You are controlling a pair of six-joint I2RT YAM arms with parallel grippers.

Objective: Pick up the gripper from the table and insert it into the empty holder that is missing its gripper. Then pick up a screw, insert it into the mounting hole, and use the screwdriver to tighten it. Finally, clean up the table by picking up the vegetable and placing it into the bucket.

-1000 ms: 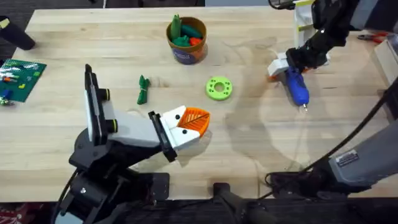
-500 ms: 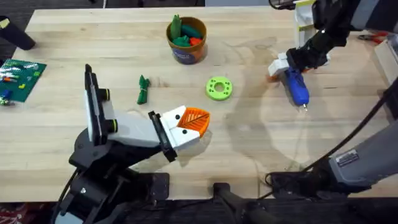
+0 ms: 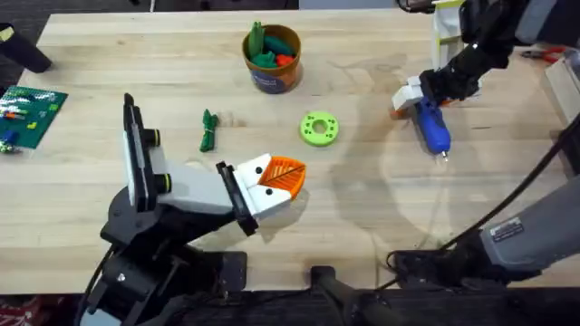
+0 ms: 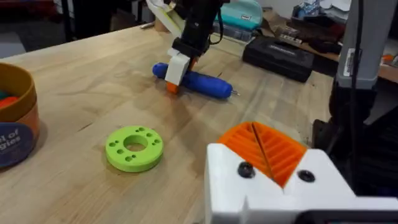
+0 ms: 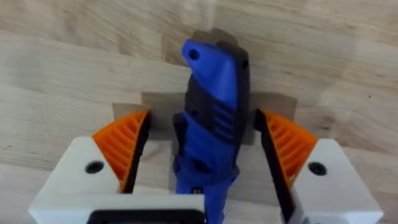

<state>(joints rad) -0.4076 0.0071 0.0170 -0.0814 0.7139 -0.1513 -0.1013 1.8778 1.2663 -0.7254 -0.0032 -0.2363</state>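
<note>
overhead puts the right gripper (image 3: pixel 419 93) at 2 o'clock, spread around the screwdriver (image 3: pixel 432 128); left gripper (image 3: pixel 283 175) pressed together.

The table (image 3: pixel 181 63) is looking like pale, smooth wood; the screwdriver (image 5: pixel 211 124) is looking like shiny blue plastic.

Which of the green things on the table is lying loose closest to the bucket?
The lime-green disc, right of the dark green vegetable that is slim and pinched in the middle. Both lie near the bucket; the disc is closer.
</note>
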